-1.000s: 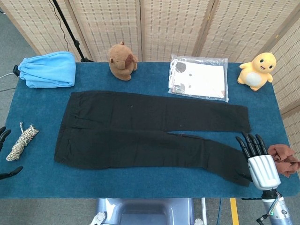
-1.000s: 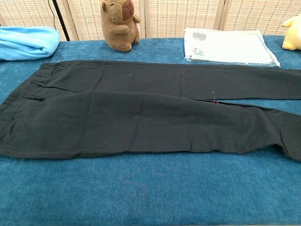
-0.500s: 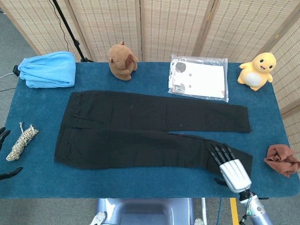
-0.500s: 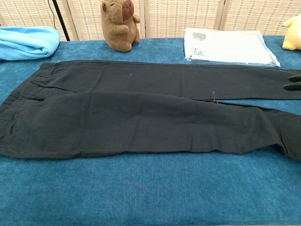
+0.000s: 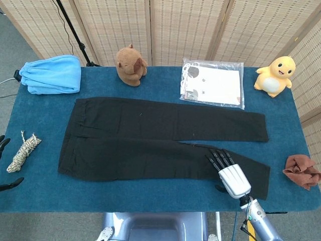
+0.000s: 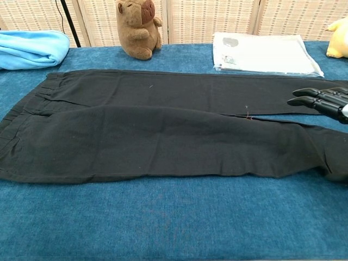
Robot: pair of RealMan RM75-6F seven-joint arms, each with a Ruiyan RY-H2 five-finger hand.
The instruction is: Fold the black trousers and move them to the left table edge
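The black trousers [image 5: 150, 138] [image 6: 157, 122] lie flat and unfolded across the blue table [image 5: 150, 198], waistband at the left and both legs running right. My right hand [image 5: 228, 170] [image 6: 325, 100] hovers over the lower part of the near leg, fingers straight and spread, holding nothing. Only the dark fingertips [image 5: 4, 145] of my left hand show at the head view's left edge, over the table's edge.
A light blue garment [image 5: 52, 74], a brown plush [image 5: 130, 65], a plastic-wrapped packet [image 5: 213, 84] and a yellow plush [image 5: 274, 75] line the far edge. A rope bundle [image 5: 22, 150] lies at the left edge, a reddish cloth [image 5: 302, 170] at the right edge.
My right hand has moved left from beside the reddish cloth and past the hem, and now sits over the near leg. It has entered the chest view. The trousers have not shifted.
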